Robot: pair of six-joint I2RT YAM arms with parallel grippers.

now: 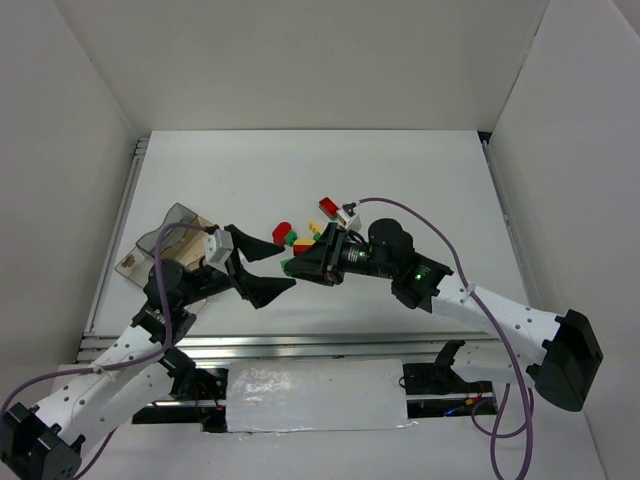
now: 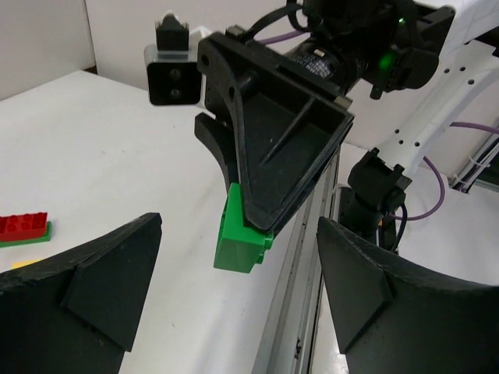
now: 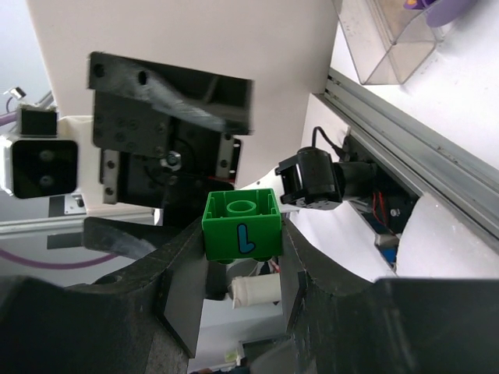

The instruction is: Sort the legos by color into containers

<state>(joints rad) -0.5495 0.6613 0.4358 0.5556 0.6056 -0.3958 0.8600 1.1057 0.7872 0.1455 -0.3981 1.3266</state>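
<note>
My right gripper (image 1: pixel 294 266) is shut on a green brick (image 1: pixel 288 265) with a blue letter L on it (image 3: pixel 242 226), and holds it above the table. My left gripper (image 1: pixel 262 266) is open and empty, its jaws facing the brick from the left. In the left wrist view the brick (image 2: pixel 243 234) hangs just beyond and between the wide-open fingers (image 2: pixel 86 288). The clear tray (image 1: pixel 165 240) lies behind the left gripper, and a purple piece (image 3: pixel 429 12) shows in it. Loose red, green and yellow legos (image 1: pixel 298 237) lie behind the right gripper.
A red brick on a green one (image 1: pixel 328 207) lies farther back, right of centre. A red brick on a green plate (image 2: pixel 25 226) lies at the left of the left wrist view. A metal rail (image 1: pixel 300 345) runs along the table's near edge. White walls enclose the table.
</note>
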